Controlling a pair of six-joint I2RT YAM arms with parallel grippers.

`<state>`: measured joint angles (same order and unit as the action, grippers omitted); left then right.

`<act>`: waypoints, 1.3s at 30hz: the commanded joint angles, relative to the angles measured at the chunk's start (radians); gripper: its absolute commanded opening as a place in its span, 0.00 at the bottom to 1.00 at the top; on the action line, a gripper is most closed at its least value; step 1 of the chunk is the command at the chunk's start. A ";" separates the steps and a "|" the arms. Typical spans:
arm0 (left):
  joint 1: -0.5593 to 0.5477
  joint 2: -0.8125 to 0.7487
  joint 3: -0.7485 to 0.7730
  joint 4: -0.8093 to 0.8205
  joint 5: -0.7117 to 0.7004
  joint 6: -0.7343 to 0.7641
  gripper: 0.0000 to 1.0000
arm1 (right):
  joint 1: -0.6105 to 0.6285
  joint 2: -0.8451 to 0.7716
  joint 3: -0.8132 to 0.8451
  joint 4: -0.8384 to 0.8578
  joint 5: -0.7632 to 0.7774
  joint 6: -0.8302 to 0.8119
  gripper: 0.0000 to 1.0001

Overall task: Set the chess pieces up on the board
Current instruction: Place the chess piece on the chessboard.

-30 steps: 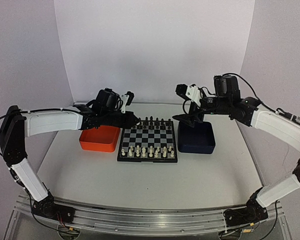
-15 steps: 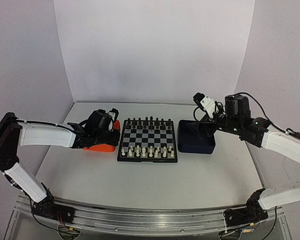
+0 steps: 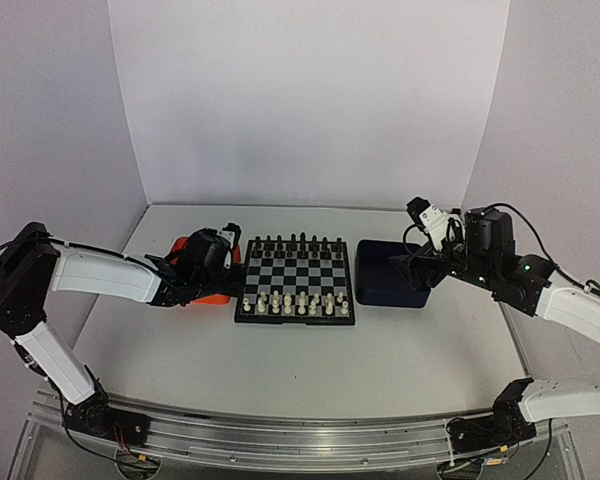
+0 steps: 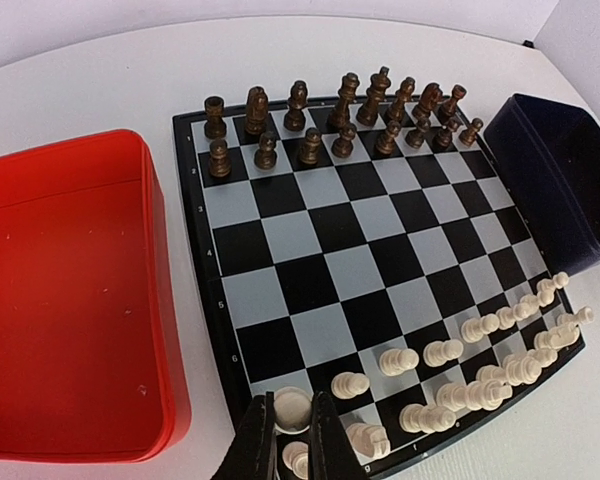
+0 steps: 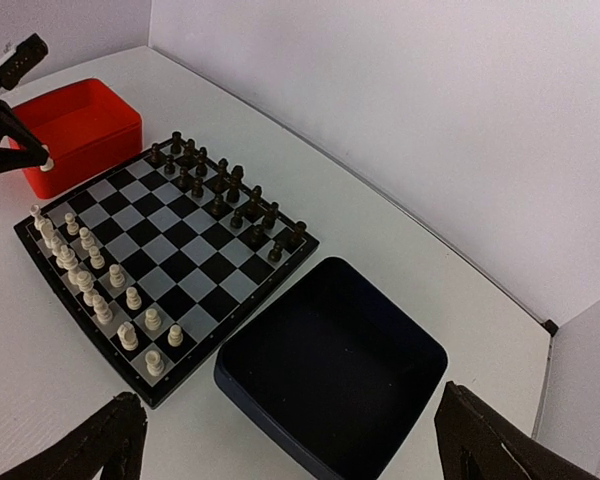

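The board [image 3: 300,270] lies in the middle of the table. Black pieces [image 3: 298,245] fill its two far rows and the cream-white chess pieces [image 3: 290,300] stand in its two near rows. My left gripper [image 3: 230,266] hangs at the board's left edge, shut on one cream-white piece [image 4: 292,412]. In the left wrist view that piece shows its round base between my left gripper's [image 4: 293,400] fingers, over the board's [image 4: 320,260] near left corner. My right gripper [image 3: 417,268] stands wide open and empty above the dark blue tray [image 3: 378,290]; the right wrist view has the right gripper [image 5: 295,450] over that tray [image 5: 330,370].
An orange tray [image 3: 212,297], empty [image 4: 60,300], sits left of the board under my left arm. White walls close the table at the back and sides. In the right wrist view the board [image 5: 170,235] lies left of the blue tray.
Both arms have drawn back and dropped lower: the left from the board's far left corner to its left edge, the right from the board's right edge to over the blue tray.
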<state>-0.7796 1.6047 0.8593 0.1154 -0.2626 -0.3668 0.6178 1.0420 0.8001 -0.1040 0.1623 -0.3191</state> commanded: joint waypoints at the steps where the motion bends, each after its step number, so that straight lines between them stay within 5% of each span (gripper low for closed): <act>1: -0.020 0.039 0.001 0.044 -0.023 -0.028 0.00 | 0.000 -0.036 -0.012 0.005 0.032 0.027 0.98; 39: -0.035 0.172 0.020 0.096 -0.043 -0.077 0.02 | 0.000 -0.064 -0.021 -0.022 0.053 0.020 0.98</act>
<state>-0.8089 1.7687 0.8570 0.1734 -0.2920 -0.4299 0.6178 0.9962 0.7830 -0.1299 0.2031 -0.3084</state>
